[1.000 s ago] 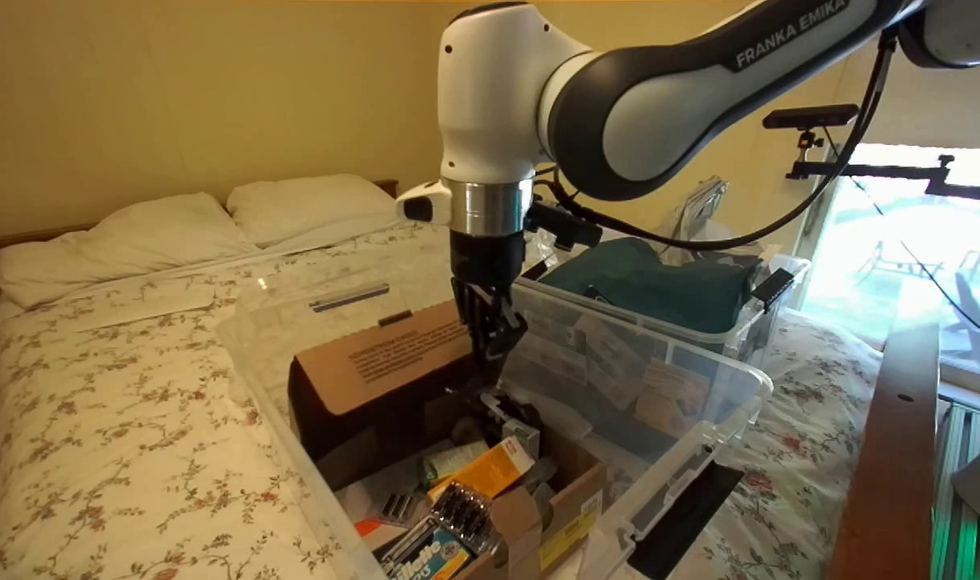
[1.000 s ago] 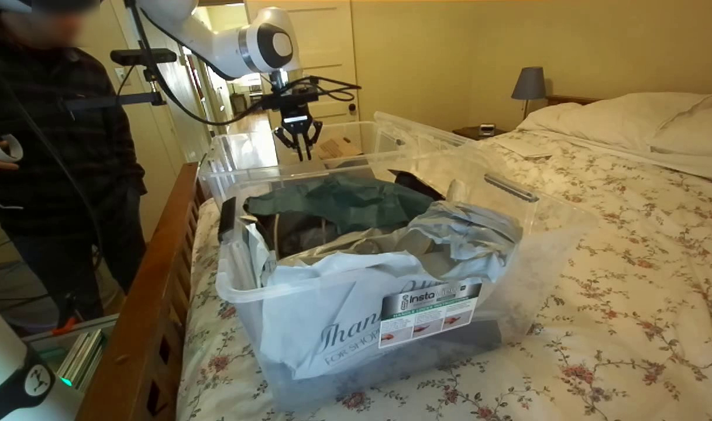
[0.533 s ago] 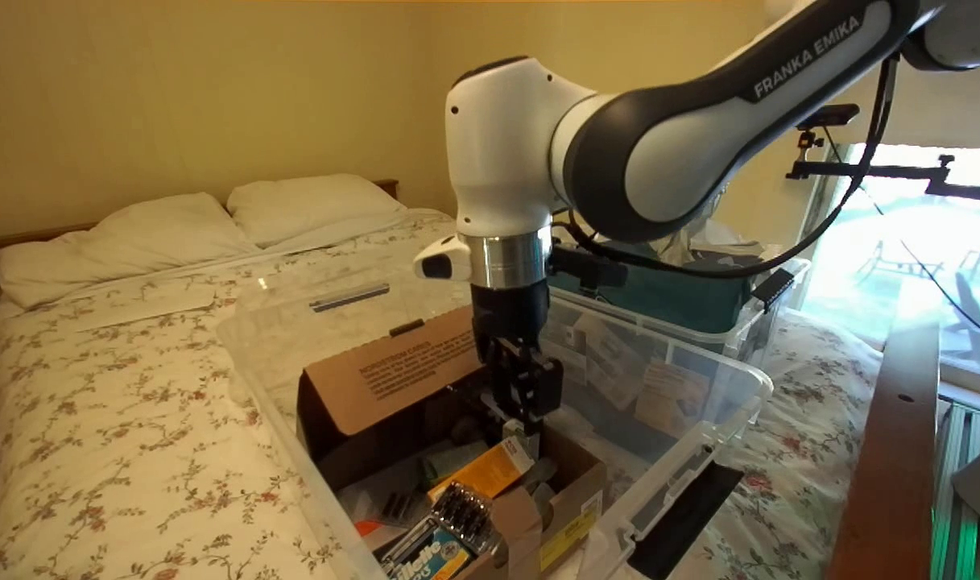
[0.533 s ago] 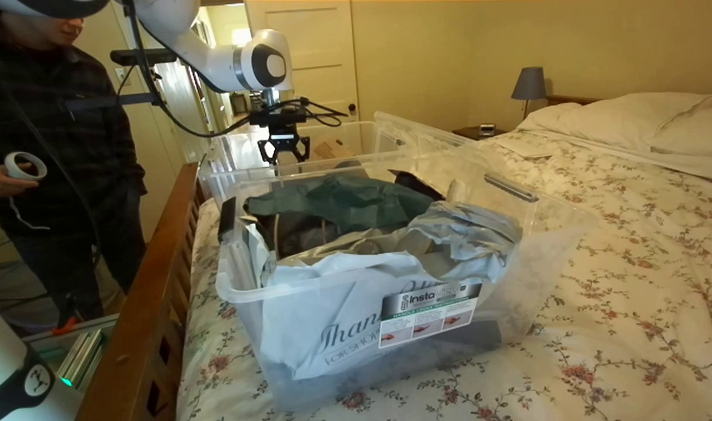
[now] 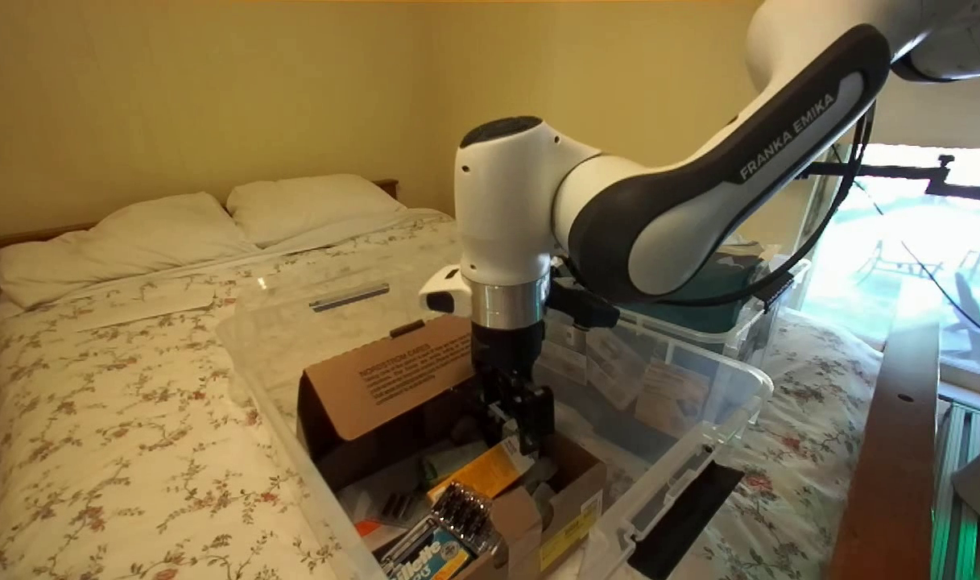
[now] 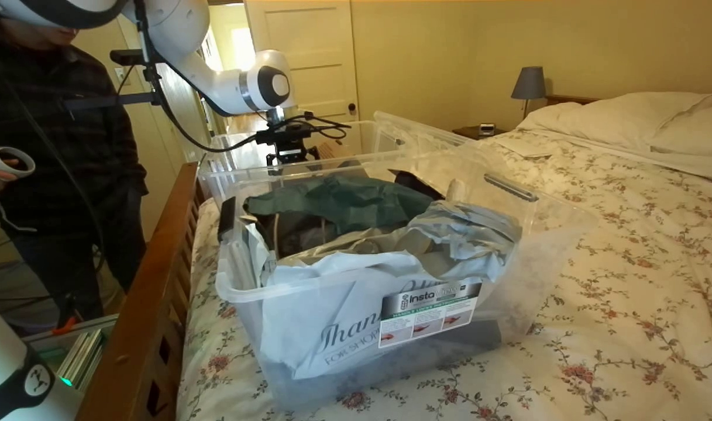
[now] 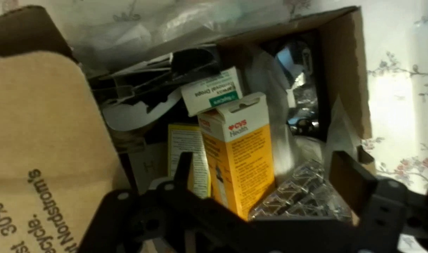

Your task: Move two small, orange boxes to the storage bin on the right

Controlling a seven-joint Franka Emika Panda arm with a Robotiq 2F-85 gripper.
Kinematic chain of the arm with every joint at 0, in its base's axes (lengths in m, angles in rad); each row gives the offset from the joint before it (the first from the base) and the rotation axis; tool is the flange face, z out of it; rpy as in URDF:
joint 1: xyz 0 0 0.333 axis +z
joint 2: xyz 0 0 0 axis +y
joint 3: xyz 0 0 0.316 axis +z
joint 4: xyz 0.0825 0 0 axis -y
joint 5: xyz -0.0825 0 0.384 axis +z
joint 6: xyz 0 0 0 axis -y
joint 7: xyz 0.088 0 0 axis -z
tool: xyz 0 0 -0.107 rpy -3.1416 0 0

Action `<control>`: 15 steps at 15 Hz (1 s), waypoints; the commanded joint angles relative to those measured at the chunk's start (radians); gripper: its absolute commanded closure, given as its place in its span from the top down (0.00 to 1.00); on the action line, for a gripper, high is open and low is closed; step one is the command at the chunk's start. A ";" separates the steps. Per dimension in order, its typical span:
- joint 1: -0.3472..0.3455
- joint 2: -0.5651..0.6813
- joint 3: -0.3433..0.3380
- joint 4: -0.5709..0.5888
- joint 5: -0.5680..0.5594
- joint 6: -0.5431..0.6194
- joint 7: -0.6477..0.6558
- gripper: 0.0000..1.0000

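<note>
My gripper (image 7: 266,175) is open, pointing down into the brown cardboard box. Between its spread fingers in the wrist view stands a small orange box (image 7: 250,168) with a white CVS Health top; neither finger appears to press on it, and depth is hard to judge. In an exterior view the same orange box (image 5: 485,470) shows just below the gripper (image 5: 520,443). Left of it lies a carton with yellow edges (image 7: 191,151) and a white printed face; whether this is the second orange box I cannot tell. The storage bin (image 5: 659,493), clear plastic, surrounds the cardboard box.
The cardboard box flap (image 5: 393,374) stands up near the gripper. Razor packs (image 5: 461,515) and a white drops carton (image 7: 214,92) crowd the orange box. Another clear tub (image 6: 344,289) with a green cloth (image 6: 350,202) is beside the bin, and a wooden rail (image 5: 888,451) edges the bed.
The arm has come down and slightly right in the exterior view, bringing the gripper from above the cardboard box to its contents. The fingers have spread from nearly together to wide apart.
</note>
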 commanded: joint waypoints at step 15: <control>0.053 0.091 -0.080 -0.049 -0.095 0.199 0.150 0.53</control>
